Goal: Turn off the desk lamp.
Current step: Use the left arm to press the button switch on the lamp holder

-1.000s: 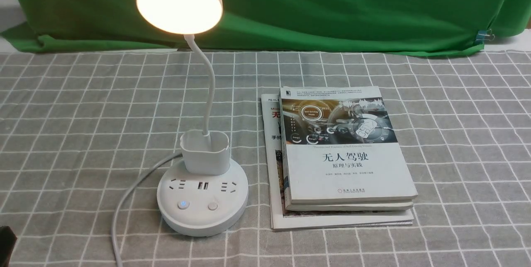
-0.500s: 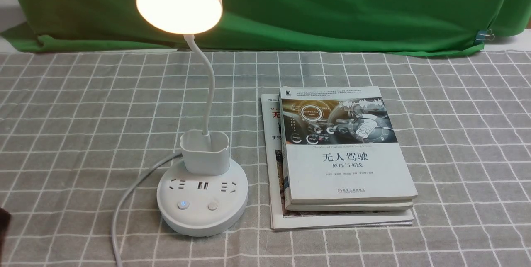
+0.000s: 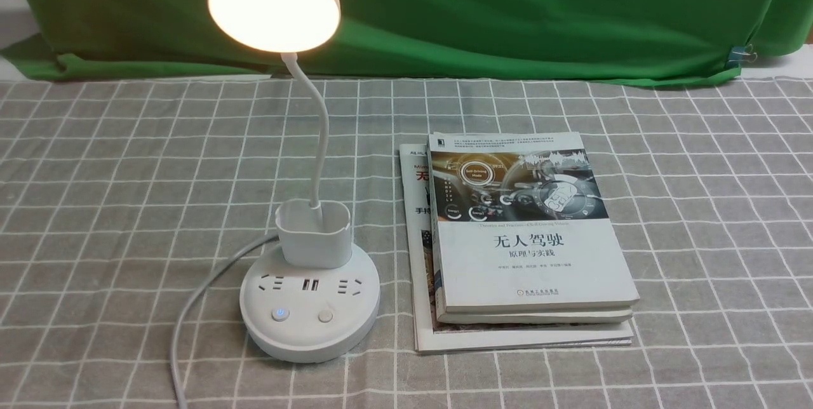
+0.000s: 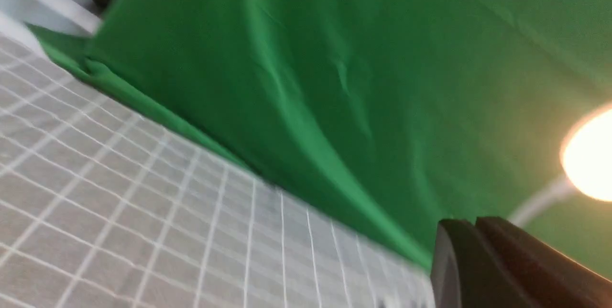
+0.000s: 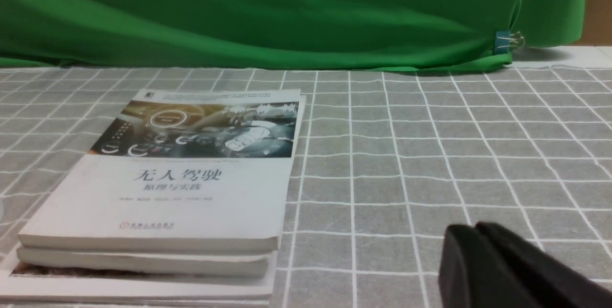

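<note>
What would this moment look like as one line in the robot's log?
lamp: lit | left fingers: shut, clear of lamp | right fingers: shut, apart from books | switch-off: not yet done

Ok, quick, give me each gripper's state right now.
Left gripper: closed, holding nothing.
Right gripper: closed, holding nothing.

The top book's (image 3: 533, 250) cover reads 无人驾驶 in large dark characters, with 原理与实践 beneath. A circle in its picture says "Self-Driving Mode". The smaller print is too small to read.
</note>
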Motion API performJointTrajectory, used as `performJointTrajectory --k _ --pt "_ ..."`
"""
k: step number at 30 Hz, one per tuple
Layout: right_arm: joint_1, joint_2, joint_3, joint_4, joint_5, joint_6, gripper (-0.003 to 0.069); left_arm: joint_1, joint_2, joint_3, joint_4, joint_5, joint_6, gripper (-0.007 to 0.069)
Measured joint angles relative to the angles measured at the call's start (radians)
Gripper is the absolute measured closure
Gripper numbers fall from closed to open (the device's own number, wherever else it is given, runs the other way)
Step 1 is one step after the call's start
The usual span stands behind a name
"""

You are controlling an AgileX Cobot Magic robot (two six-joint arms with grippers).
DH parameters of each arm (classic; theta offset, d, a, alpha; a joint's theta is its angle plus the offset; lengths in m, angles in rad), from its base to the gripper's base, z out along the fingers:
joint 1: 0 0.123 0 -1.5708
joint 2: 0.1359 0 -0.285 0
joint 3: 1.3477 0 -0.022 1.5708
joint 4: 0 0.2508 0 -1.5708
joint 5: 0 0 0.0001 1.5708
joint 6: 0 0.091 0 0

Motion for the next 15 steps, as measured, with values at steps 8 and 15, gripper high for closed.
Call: performJointTrajectory --k 8,15 --pt "0.000 0.000 0.000 0.000 0.000 0.000 0.0623 0.000 0.582 -0.447 0.145 0.638 0.072 0.0606" --pt "0.000 0.000 0.000 0.000 0.000 0.000 0.0623 -0.047 0.931 -0.613 0.165 0.797 0.170 0.0606"
